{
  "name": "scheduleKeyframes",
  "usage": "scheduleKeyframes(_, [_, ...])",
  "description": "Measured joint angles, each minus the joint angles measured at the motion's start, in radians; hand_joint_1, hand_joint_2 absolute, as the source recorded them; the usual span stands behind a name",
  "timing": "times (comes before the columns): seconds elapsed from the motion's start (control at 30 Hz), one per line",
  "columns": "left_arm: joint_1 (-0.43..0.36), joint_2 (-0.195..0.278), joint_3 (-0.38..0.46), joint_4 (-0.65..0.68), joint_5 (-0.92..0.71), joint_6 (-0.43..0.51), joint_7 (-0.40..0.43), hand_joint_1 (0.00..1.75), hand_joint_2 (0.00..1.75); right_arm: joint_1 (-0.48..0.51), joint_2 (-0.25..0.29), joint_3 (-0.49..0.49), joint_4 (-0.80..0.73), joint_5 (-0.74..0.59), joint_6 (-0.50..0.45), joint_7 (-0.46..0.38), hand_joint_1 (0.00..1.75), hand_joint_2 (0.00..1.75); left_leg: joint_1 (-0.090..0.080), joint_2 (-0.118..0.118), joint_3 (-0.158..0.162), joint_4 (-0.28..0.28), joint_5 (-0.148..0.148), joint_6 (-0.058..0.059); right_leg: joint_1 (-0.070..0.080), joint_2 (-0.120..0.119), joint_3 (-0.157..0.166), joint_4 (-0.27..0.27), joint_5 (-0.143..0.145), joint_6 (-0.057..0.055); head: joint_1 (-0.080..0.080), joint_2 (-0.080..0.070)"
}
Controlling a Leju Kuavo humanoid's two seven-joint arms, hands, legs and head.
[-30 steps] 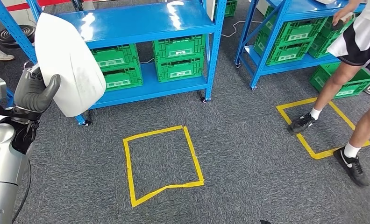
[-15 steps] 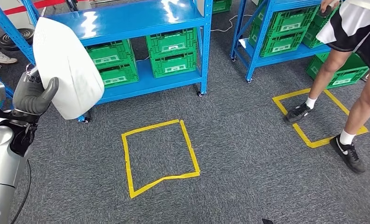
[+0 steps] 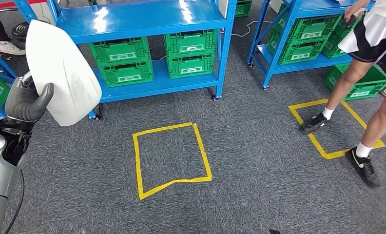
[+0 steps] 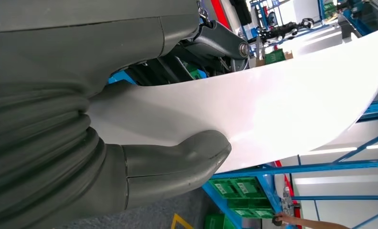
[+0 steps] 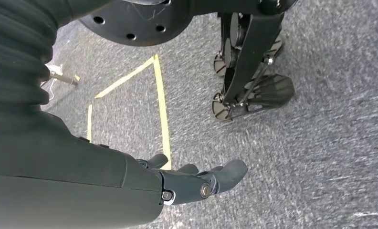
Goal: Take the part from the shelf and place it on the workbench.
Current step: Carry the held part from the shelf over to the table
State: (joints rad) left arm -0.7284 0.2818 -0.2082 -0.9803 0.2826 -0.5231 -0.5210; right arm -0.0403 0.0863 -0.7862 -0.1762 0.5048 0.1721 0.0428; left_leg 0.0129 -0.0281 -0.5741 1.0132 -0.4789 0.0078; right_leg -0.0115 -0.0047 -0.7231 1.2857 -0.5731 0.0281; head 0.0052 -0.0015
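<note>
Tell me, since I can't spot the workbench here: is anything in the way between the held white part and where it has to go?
No workbench shows, so the path cannot be judged. The left hand holds the white part raised beside the blue shelf. Ahead lie carpet with a yellow tape square and a person at the right.

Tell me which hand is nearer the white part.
Left. The left hand grips the white part at its edge; the right hand hangs over the carpet, holding nothing.
</note>
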Motion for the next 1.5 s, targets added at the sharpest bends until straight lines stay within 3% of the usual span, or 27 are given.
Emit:
scheduleKeyframes(0.07, [0.0, 0.005, 0.0, 0.0, 0.002, -0.001, -0.001, 1.75, 1.75, 0.0, 0.0, 0.0, 0.0, 0.001, 0.002, 0.0, 0.0, 1.75, 0.001, -0.011, -0.009, 0.009, 0.002, -0.005, -0.002, 0.015, 0.072, -0.119, 0.05, -0.004, 0.0, 0.0])
scheduleKeyframes(0.13, [-0.001, 0.009, 0.0, -0.001, 0.005, -0.001, -0.002, 1.75, 1.75, 0.0, -0.001, 0.0, 0.0, 0.003, 0.005, 0.0, 0.0, 1.75, -0.001, -0.022, -0.02, 0.018, 0.004, -0.014, -0.003, 0.04, 0.128, -0.223, 0.075, -0.012, -0.001, 0.0])
scheduleKeyframes(0.17, [-0.002, 0.011, 0.0, -0.001, 0.006, -0.001, -0.002, 1.75, 1.75, 0.0, -0.001, 0.0, 0.0, 0.005, 0.006, 0.001, 0.0, 1.75, -0.002, -0.028, -0.025, 0.019, 0.007, -0.021, -0.003, 0.046, 0.136, -0.242, 0.074, -0.017, -0.001, 0.0])
scheduleKeyframes(0.23, [-0.001, 0.017, 0.0, -0.002, 0.009, 0.0, -0.003, 1.75, 1.75, 0.0, 0.0, 0.0, 0.0, 0.007, 0.007, 0.002, 0.0, 1.75, 0.0, -0.039, -0.031, 0.015, 0.014, -0.036, -0.001, 0.035, 0.135, -0.246, 0.079, -0.031, -0.001, 0.0])
scheduleKeyframes(0.3, [-0.001, 0.024, 0.0, -0.002, 0.011, 0.002, -0.003, 1.75, 1.75, 0.0, 0.0, 0.0, 0.0, 0.009, 0.007, 0.003, 0.0, 1.75, 0.002, -0.027, -0.042, 0.031, 0.0, -0.046, -0.001, 0.02, 0.135, -0.254, 0.088, -0.047, -0.003, 0.0])
scheduleKeyframes(0.4, [-0.001, 0.028, -0.001, -0.002, 0.013, 0.005, -0.003, 1.75, 1.75, 0.002, 0.0, 0.001, 0.0, 0.011, 0.007, 0.005, 0.0, 1.75, 0.001, 0.011, -0.104, 0.181, -0.089, -0.056, -0.002, -0.003, 0.131, -0.259, 0.095, -0.06, -0.006, 0.0])
scheduleKeyframes(0.47, [0.006, 0.028, -0.002, -0.002, 0.013, 0.008, -0.002, 1.75, 1.75, 0.003, 0.0, 0.001, 0.0, 0.014, 0.008, 0.006, 0.0, 1.75, 0.002, 0.017, -0.137, 0.272, -0.121, -0.06, -0.001, -0.02, 0.126, -0.258, 0.097, -0.062, -0.006, 0.0])
scheduleKeyframes(0.5, [0.009, 0.028, -0.002, -0.003, 0.013, 0.009, -0.002, 1.75, 1.75, 0.003, 0.0, 0.001, 0.0, 0.016, 0.009, 0.006, 0.0, 1.75, 0.003, 0.019, -0.13, 0.268, -0.11, -0.06, -0.001, -0.029, 0.124, -0.257, 0.097, -0.062, -0.006, 0.0])
scheduleKeyframes(0.53, [0.011, 0.029, -0.002, -0.004, 0.013, 0.011, -0.001, 1.75, 1.75, 0.003, 0.0, 0.001, 0.0, 0.017, 0.01, 0.007, 0.0, 1.75, 0.003, 0.025, -0.103, 0.227, -0.086, -0.06, -0.001, -0.037, 0.123, -0.255, 0.098, -0.062, -0.006, 0.0])
scheduleKeyframes(0.6, [0.012, 0.03, -0.002, -0.011, 0.013, 0.015, -0.001, 1.75, 1.75, 0.003, 0.0, 0.001, 0.0, 0.019, 0.012, 0.007, 0.0, 1.75, -0.001, 0.054, -0.028, 0.094, -0.036, -0.053, 0.002, -0.053, 0.122, -0.25, 0.098, -0.058, -0.006, 0.0])
scheduleKeyframes(0.67, [0.014, 0.032, -0.002, -0.022, 0.014, 0.019, 0.0, 1.75, 1.75, 0.002, 0.0, 0.001, 0.0, 0.023, 0.014, 0.006, 0.0, 1.75, -0.008, 0.073, 0.011, 0.018, -0.019, -0.04, 0.006, -0.066, 0.12, -0.248, 0.099, -0.048, -0.005, 0.0])
scheduleKeyframes(0.73, [0.025, 0.039, -0.002, -0.034, 0.016, 0.021, 0.003, 1.75, 1.75, 0.002, 0.0, 0.001, 0.0, 0.028, 0.017, 0.003, 0.0, 1.75, -0.01, 0.062, 0.008, 0.011, -0.015, -0.026, 0.009, -0.079, 0.119, -0.249, 0.104, -0.037, -0.004, 0.0])
scheduleKeyframes(0.8, [0.039, 0.049, 0.0, -0.049, 0.02, 0.022, 0.007, 1.75, 1.75, 0.003, -0.001, 0.002, 0.0, 0.034, 0.023, 0.0, 0.0, 1.75, -0.006, 0.048, 0.003, 0.007, -0.006, -0.014, 0.006, -0.068, 0.113, -0.235, 0.091, -0.026, -0.004, 0.0])
scheduleKeyframes(0.87, [0.049, 0.054, 0.002, -0.067, 0.024, 0.022, 0.009, 1.75, 1.75, 0.005, -0.002, 0.003, 0.0, 0.04, 0.03, -0.001, 0.0, 1.75, -0.002, 0.035, -0.003, 0.003, 0.003, -0.002, 0.002, -0.031, 0.08, -0.157, 0.037, -0.017, -0.003, 0.0])
scheduleKeyframes(0.93, [0.059, 0.056, 0.003, -0.08, 0.027, 0.022, 0.011, 1.75, 1.75, 0.008, -0.002, 0.003, 0.0, 0.045, 0.035, -0.001, 0.0, 1.75, -0.002, 0.018, -0.012, 0.005, 0.009, 0.003, 0.001, -0.007, 0.024, -0.027, -0.028, -0.014, -0.002, 0.0])
scheduleKeyframes(0.97, [0.066, 0.057, 0.003, -0.084, 0.029, 0.022, 0.013, 1.75, 1.75, 0.009, -0.002, 0.004, 0.0, 0.047, 0.037, -0.001, 0.0, 1.75, -0.002, 0.008, -0.017, 0.006, 0.011, 0.003, 0.002, -0.004, 0.006, 0.016, -0.041, -0.014, -0.002, 0.0])
scheduleKeyframes(1.0, [0.073, 0.059, 0.004, -0.089, 0.03, 0.022, 0.014, 1.75, 1.75, 0.01, -0.002, 0.004, 0.0, 0.049, 0.038, -0.001, 0.0, 1.75, -0.002, -0.003, -0.021, 0.009, 0.013, 0.002, 0.002, -0.002, 0.004, 0.026, -0.037, -0.015, -0.002, 0.0])
scheduleKeyframes(1.03, [0.078, 0.062, 0.006, -0.092, 0.031, 0.022, 0.015, 1.75, 1.75, 0.01, -0.003, 0.005, 0.0, 0.051, 0.039, -0.002, 0.0, 1.75, -0.002, -0.013, -0.025, 0.012, 0.015, 0.0, 0.001, 0.0, 0.022, -0.003, -0.015, -0.017, -0.002, 0.0])
scheduleKeyframes(1.1, [0.084, 0.068, 0.009, -0.099, 0.032, 0.022, 0.016, 1.75, 1.75, 0.009, -0.005, 0.007, 0.0, 0.054, 0.04, -0.002, 0.0, 1.75, -0.002, -0.032, -0.032, 0.019, 0.017, -0.005, 0.0, 0.023, 0.093, -0.134, 0.041, -0.024, -0.002, 0.0])
scheduleKeyframes(1.17, [0.085, 0.075, 0.011, -0.107, 0.033, 0.021, 0.015, 1.75, 1.75, 0.008, -0.006, 0.01, 0.0, 0.058, 0.042, -0.002, 0.0, 1.75, -0.004, -0.049, -0.04, 0.023, 0.02, -0.015, -0.001, 0.046, 0.138, -0.226, 0.065, -0.029, -0.003, 0.0])
scheduleKeyframes(1.2, [0.087, 0.08, 0.013, -0.111, 0.034, 0.021, 0.015, 1.75, 1.75, 0.008, -0.007, 0.011, 0.0, 0.06, 0.042, -0.002, 0.0, 1.75, -0.004, -0.056, -0.043, 0.022, 0.023, -0.022, 0.0, 0.049, 0.143, -0.239, 0.064, -0.031, -0.003, 0.0])
scheduleKeyframes(1.27, [0.099, 0.091, 0.017, -0.12, 0.037, 0.021, 0.015, 1.75, 1.75, 0.008, -0.007, 0.014, 0.0, 0.066, 0.043, -0.002, 0.0, 1.75, -0.001, -0.065, -0.047, 0.017, 0.029, -0.036, 0.001, 0.032, 0.143, -0.244, 0.072, -0.04, -0.003, 0.0])
scheduleKeyframes(1.3, [0.107, 0.099, 0.02, -0.126, 0.038, 0.022, 0.015, 1.75, 1.75, 0.008, -0.007, 0.016, 0.0, 0.068, 0.043, -0.001, 0.0, 1.75, -0.001, -0.055, -0.052, 0.022, 0.024, -0.042, 0.0, 0.025, 0.143, -0.248, 0.076, -0.047, -0.004, 0.0])
scheduleKeyframes(1.33, [0.113, 0.105, 0.024, -0.131, 0.039, 0.022, 0.015, 1.75, 1.75, 0.008, -0.007, 0.019, 0.0, 0.07, 0.043, 0.0, 0.0, 1.75, -0.001, -0.038, -0.062, 0.042, 0.01, -0.047, -0.001, 0.016, 0.143, -0.253, 0.08, -0.054, -0.006, 0.0])
scheduleKeyframes(1.4, [0.12, 0.112, 0.028, -0.141, 0.039, 0.022, 0.014, 1.75, 1.75, 0.009, -0.007, 0.022, 0.0, 0.072, 0.042, 0.004, 0.0, 1.75, -0.002, 0.004, -0.106, 0.141, -0.049, -0.056, -0.003, -0.001, 0.141, -0.257, 0.084, -0.062, -0.01, 0.0])
scheduleKeyframes(1.47, [0.129, 0.112, 0.03, -0.147, 0.04, 0.023, 0.015, 1.75, 1.75, 0.011, -0.007, 0.024, 0.0, 0.073, 0.041, 0.011, 0.0, 1.75, 0.0, 0.017, -0.156, 0.261, -0.102, -0.062, -0.002, -0.021, 0.138, -0.256, 0.085, -0.063, -0.011, 0.0])
scheduleKeyframes(1.5, [0.135, 0.113, 0.03, -0.149, 0.04, 0.023, 0.016, 1.75, 1.75, 0.011, -0.007, 0.025, 0.0, 0.073, 0.041, 0.015, 0.0, 1.75, 0.0, 0.019, -0.164, 0.287, -0.105, -0.064, -0.002, -0.031, 0.138, -0.256, 0.085, -0.063, -0.011, 0.0])
